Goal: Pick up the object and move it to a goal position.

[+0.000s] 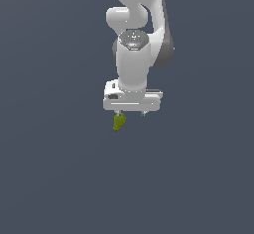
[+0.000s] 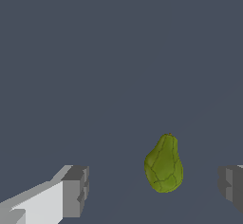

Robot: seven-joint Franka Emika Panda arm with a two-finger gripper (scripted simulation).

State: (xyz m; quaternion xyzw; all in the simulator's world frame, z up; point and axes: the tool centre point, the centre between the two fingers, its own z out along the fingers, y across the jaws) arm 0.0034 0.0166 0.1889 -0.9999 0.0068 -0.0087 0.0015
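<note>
The object is a small yellow-green, lumpy, pear-shaped piece on the plain dark grey ground. In the exterior view it lies just under the gripper's finger on that view's left. My white gripper points straight down above it and is open. In the wrist view the object sits between the two grey fingertips, nearer to one than the other and touching neither. The gripper holds nothing.
The ground is a uniform dark grey surface with no other objects, edges or marks in either view. The white arm rises straight above the gripper.
</note>
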